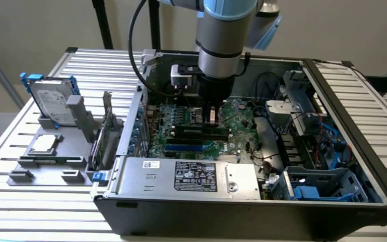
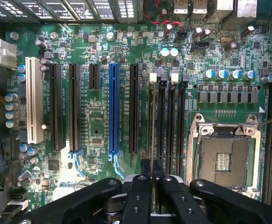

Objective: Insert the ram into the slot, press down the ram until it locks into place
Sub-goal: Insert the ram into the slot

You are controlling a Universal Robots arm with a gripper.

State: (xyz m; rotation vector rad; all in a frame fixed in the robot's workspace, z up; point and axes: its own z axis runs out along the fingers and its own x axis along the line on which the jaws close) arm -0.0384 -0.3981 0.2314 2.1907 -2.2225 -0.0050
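Reaching down into the open case, the gripper is seen low over the motherboard, its jaws drawn narrow and closed on the top edge of the ram. The ram is stood on edge along the slot, one of the parallel black sockets just beside the processor socket, with the blue socket well apart on the other side. Whether it is locked cannot be told, as the end clips are not shown clearly enough.

Trouble is judged likely from a tilt: if the stick is pushed while leaning, one end could be seated and the other left proud. A notch set slightly off its key would be jammed rather than guided — and force applied then would be carried into the board. A grip placed off-centre could also rock the stick.
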